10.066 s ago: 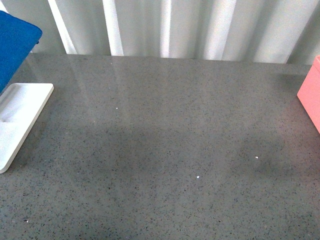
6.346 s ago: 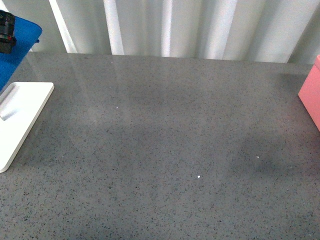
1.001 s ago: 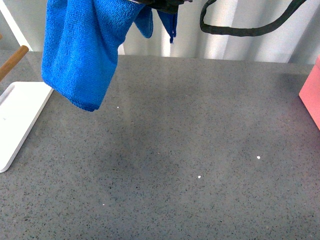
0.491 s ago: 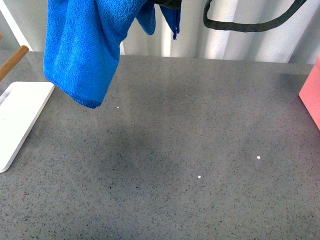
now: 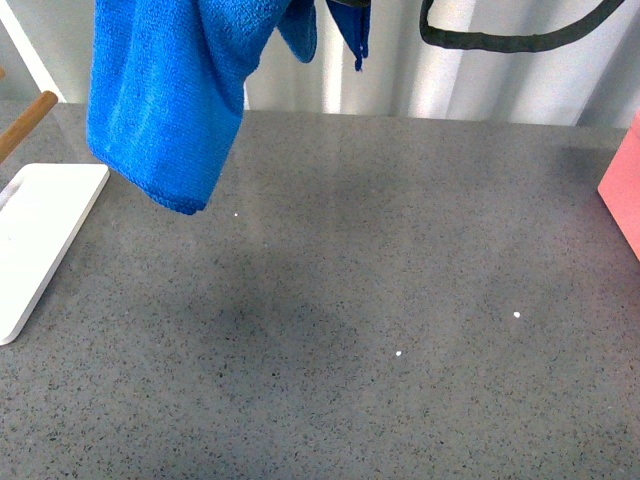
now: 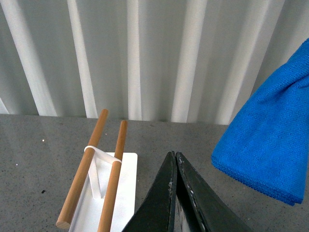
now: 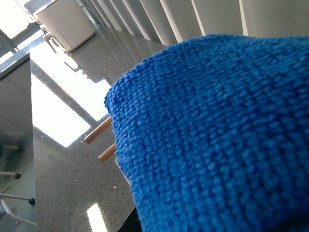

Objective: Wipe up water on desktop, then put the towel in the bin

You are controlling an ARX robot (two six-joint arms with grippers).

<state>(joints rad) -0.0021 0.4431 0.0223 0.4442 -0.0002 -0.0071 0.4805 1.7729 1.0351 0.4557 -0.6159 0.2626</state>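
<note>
The blue towel (image 5: 170,95) hangs in the air above the far left of the grey speckled desktop (image 5: 400,270), its lower edge clear of the surface. Its top leaves the front view, where my right gripper is shut on it out of frame. In the right wrist view the towel (image 7: 217,140) covers the middle and right of the picture and hides the fingers. In the left wrist view my left gripper (image 6: 173,157) is shut and empty, with the towel (image 6: 270,150) hanging beside it. A few small pale specks (image 5: 399,354) lie on the desktop; I cannot tell if they are water.
A white tray (image 5: 40,240) with a rack of two wooden rods (image 6: 84,166) sits at the left edge. A pink box (image 5: 622,185) stands at the right edge. A black cable (image 5: 500,40) loops at the top. White corrugated wall behind.
Ten seconds ago the towel hung over the rack at the far left. It now hangs lifted in the air, and over the last second it and the cable drifted slightly right and up.
</note>
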